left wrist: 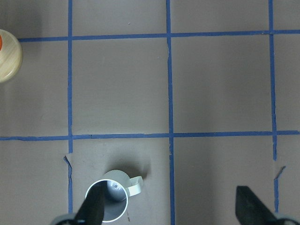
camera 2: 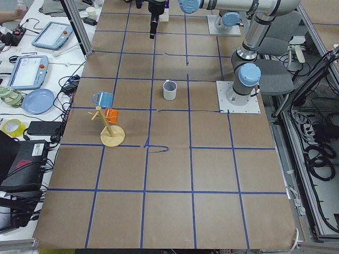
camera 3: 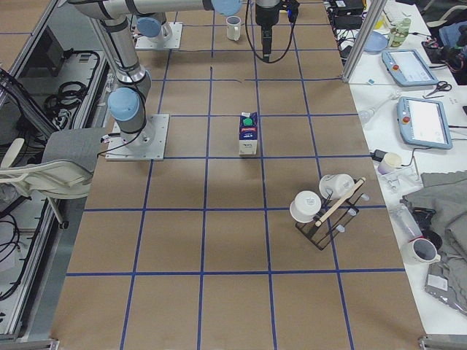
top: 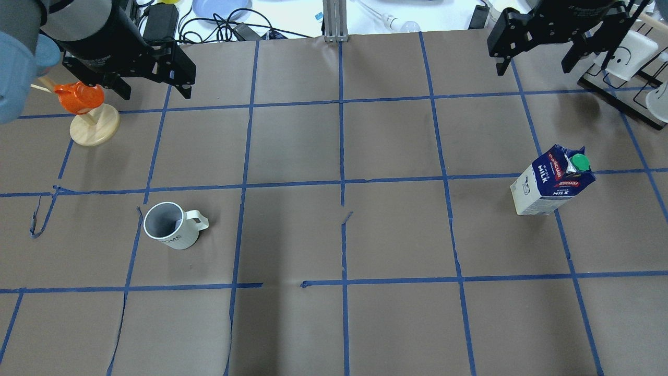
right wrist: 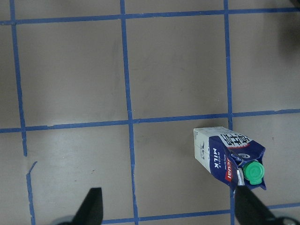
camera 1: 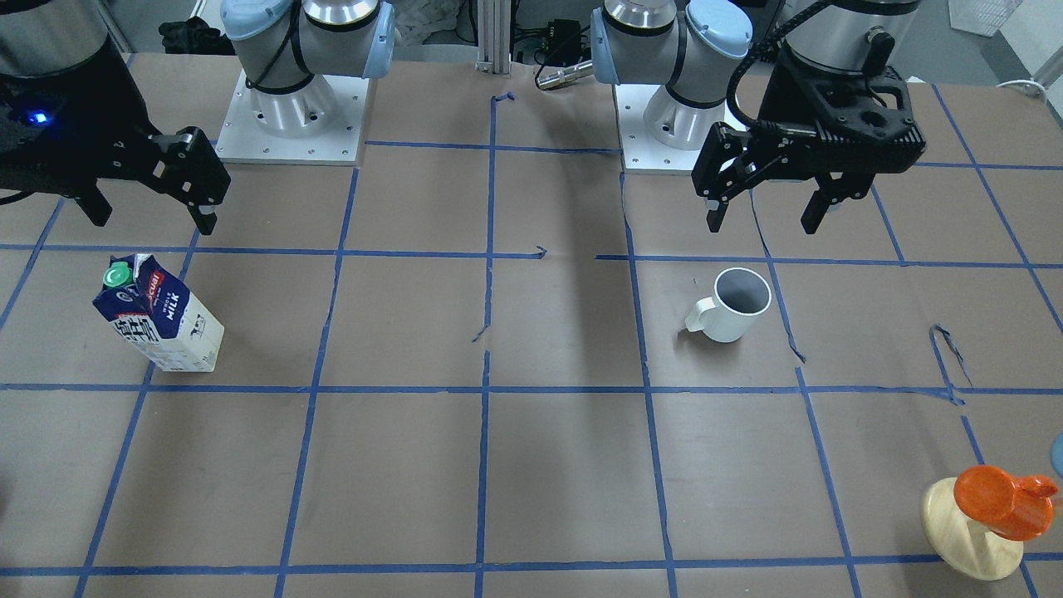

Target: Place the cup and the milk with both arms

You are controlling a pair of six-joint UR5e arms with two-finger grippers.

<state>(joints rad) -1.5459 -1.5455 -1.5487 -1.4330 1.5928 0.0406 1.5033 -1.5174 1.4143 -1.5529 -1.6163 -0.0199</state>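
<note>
Cup [camera 1: 734, 306] upright on worktop [camera 1: 565, 465], left gripper [camera 1: 762, 223] spread wide, raised nearby, milk [camera 1: 158, 317] standing far across, right gripper [camera 1: 153, 221] wide too, seemingly clear.

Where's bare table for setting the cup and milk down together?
Bare: the middle squares between the cup and the milk carton, and the row on the robot's side of them. Crowded: the far corners, wooden mug stand on the robot's left, mug rack on its right.
</note>
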